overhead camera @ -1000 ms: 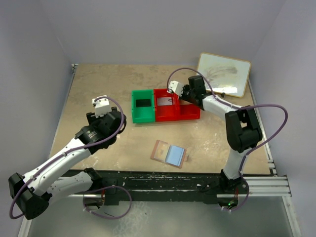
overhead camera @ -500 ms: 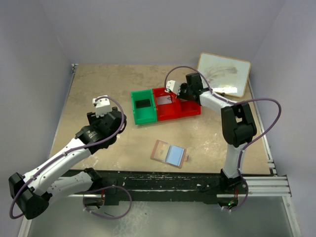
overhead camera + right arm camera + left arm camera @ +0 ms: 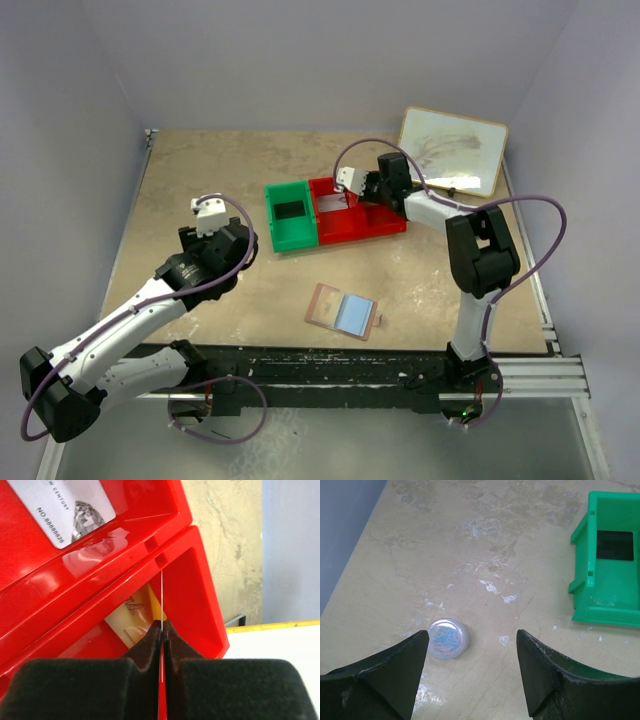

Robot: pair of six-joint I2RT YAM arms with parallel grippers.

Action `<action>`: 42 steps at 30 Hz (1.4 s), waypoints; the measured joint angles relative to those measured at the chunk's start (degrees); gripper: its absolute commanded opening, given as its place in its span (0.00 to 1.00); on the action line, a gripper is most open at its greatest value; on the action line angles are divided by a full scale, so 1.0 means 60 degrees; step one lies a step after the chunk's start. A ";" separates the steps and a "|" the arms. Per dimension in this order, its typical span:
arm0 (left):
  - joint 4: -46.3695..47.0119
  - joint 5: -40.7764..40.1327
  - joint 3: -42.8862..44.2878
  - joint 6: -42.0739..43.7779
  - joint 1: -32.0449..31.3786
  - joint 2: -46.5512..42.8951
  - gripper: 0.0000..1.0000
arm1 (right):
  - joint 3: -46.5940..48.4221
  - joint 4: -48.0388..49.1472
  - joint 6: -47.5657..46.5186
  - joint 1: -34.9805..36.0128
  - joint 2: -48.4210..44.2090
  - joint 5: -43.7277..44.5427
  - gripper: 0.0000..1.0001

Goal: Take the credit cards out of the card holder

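The card holder (image 3: 342, 312) lies open on the table in front of the arms, tan-pink outside and pale blue inside. My right gripper (image 3: 162, 625) is shut on a thin credit card (image 3: 162, 592), seen edge-on as a white line, above the right red bin (image 3: 200, 595). A gold-yellow card (image 3: 132, 615) lies in that bin. A white-grey card (image 3: 65, 510) lies in the neighbouring red bin (image 3: 335, 212). A black card (image 3: 615, 546) lies in the green bin (image 3: 607, 580). My left gripper (image 3: 471, 636) hangs open over bare table, holding nothing.
A small round clear container of coloured paper clips (image 3: 448, 638) sits on the table next to my left finger. A framed whiteboard (image 3: 452, 150) lies at the back right. Grey walls close the table in on three sides.
My right gripper has shifted a little to the left and toward the front over the red bins, still shut on the card. The left arm has barely moved.
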 measured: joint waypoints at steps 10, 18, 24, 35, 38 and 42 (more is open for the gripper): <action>0.0062 0.0149 0.0000 0.0149 0.0000 0.0004 0.69 | -0.0168 0.0798 -0.0142 0.0000 0.0000 -0.0368 0.06; 0.0062 0.0226 0.0000 0.0171 0.0000 0.0004 0.69 | -0.0204 0.1351 -0.0124 -0.0004 0.0055 -0.0634 0.10; 0.0062 0.0233 0.0000 0.0175 0.0000 0.0004 0.68 | -0.0204 0.1541 -0.0127 -0.0004 0.0459 -0.0732 0.07; 0.0066 0.0288 0.0000 0.0178 0.0000 0.0004 0.68 | -0.0364 0.1803 -0.0288 -0.0018 0.0692 -0.0743 0.09; 0.0066 0.0306 0.0000 0.0186 0.0000 0.0004 0.68 | -0.0368 0.1807 -0.0328 -0.0066 0.0692 -0.0761 0.16; 0.0066 0.0324 0.0000 0.0215 0.0000 0.0004 0.68 | -0.0364 0.1770 -0.0295 -0.0142 0.0692 -0.0878 0.26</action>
